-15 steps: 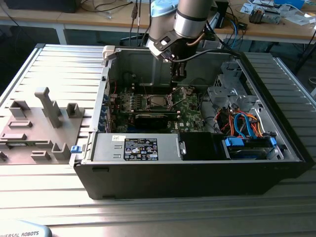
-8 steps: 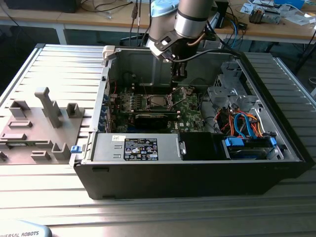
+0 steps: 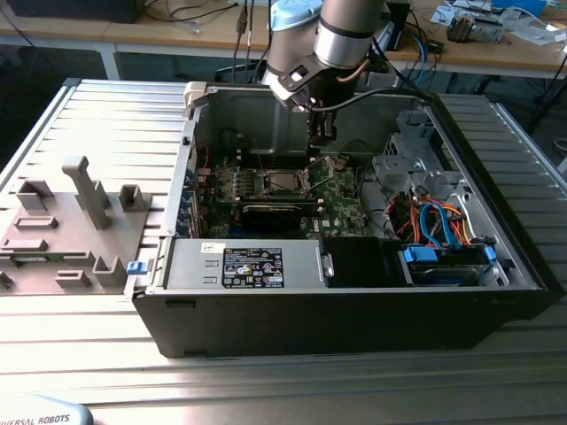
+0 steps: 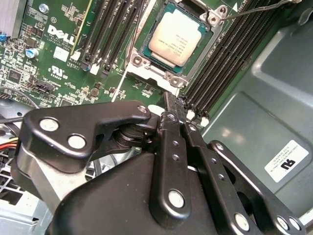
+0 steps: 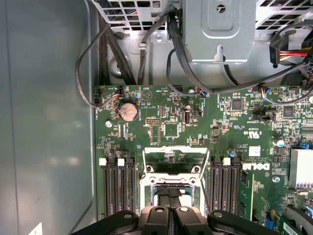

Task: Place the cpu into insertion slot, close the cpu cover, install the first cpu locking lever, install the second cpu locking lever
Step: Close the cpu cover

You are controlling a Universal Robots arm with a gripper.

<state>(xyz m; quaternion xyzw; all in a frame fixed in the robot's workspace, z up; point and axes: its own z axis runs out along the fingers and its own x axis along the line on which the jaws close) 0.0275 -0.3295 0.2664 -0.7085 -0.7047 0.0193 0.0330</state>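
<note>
Silver-grey arm tube (image 3: 350, 35), light blue joint cap (image 3: 297, 13), black linked claw (image 4: 166, 105), silver screw heads (image 4: 176, 198).

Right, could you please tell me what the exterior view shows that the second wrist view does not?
The exterior view adds the computer case, the grey tray of holders beside it and the blue cables. The second wrist view adds the silver chip lying in the socket and a white sticker on the case wall. Both share the green board and the tool.
</note>
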